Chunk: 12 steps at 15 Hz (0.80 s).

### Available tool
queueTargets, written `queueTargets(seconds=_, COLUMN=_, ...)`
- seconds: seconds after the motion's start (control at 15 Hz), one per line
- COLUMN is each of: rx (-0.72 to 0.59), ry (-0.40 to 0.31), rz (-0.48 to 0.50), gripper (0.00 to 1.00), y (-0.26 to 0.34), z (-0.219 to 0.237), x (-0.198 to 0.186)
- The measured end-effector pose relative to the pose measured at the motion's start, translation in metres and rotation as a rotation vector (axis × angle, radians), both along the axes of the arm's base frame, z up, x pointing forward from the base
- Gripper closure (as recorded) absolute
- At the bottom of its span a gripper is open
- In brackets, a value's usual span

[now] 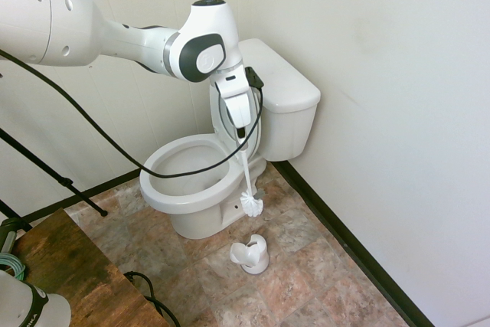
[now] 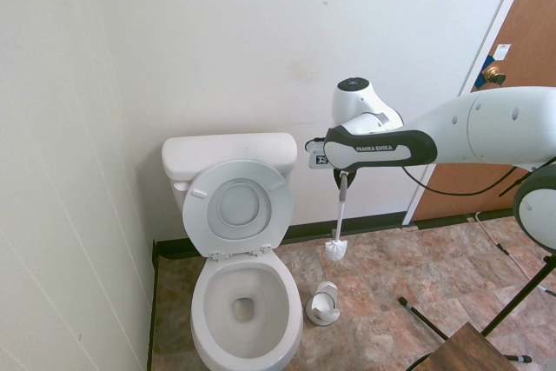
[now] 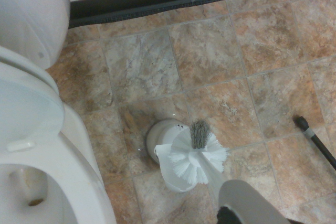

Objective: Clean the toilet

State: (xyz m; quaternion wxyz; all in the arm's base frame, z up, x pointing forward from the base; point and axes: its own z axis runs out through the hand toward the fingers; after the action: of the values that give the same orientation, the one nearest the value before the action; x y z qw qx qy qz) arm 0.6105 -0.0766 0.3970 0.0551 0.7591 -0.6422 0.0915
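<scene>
First exterior view: the gripper (image 1: 242, 132) is clamped on the handle of the brush (image 1: 251, 203), which hangs bristles down, slightly tilted, above the floor (image 1: 306, 296). From the bristles, the toilet (image 1: 200, 220) bowl lies at ten o'clock and the open holder (image 1: 256, 256) stands at six. In the second exterior view, the raised lid (image 2: 201, 221) leans toward the tank (image 2: 230, 149), at twelve o'clock from the bowl.

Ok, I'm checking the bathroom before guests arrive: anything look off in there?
Yes: a brownish stain marks the inside of the toilet bowl, standing out against the white. Nothing looks spilled or broken.
</scene>
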Motion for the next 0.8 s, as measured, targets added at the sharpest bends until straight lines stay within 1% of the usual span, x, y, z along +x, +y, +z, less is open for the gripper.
queueTargets(seconds=0.13, rx=0.001, ry=-0.01, rz=0.005, gripper=1.0, y=0.0, z=-0.005, x=0.0)
queueTargets(seconds=0.27, rx=0.006, ry=-0.011, rz=0.003, gripper=1.0, y=-0.004, z=-0.021, x=-0.003)
queueTargets(seconds=0.53, rx=0.015, ry=-0.005, rz=-0.006, gripper=1.0, y=-0.015, z=-0.062, x=-0.013)
queueTargets(seconds=0.8, rx=0.034, ry=0.011, rz=-0.007, gripper=1.0, y=-0.015, z=-0.108, x=-0.024)
